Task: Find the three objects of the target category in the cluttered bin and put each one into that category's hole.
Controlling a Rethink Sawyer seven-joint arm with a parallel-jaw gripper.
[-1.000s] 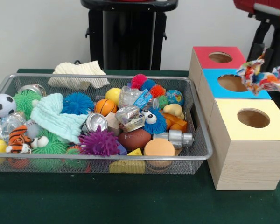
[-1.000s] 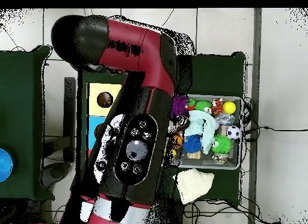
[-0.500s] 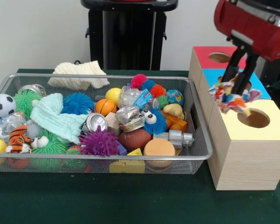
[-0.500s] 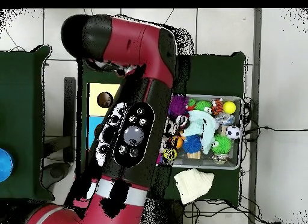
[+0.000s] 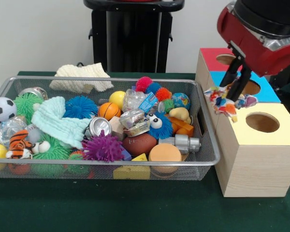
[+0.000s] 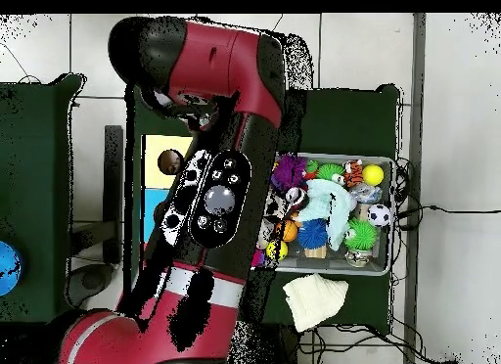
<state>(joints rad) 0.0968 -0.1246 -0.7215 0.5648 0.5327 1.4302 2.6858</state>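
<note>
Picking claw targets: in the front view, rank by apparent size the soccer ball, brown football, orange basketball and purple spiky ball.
Largest to smallest:
1. purple spiky ball
2. brown football
3. soccer ball
4. orange basketball.

**No legible writing**

The brown toy football in the bin carries faint embossed marks, too blurred to read. A clear wrapped item with a blue label shows no readable print. Nothing else bears any text or number.
</note>
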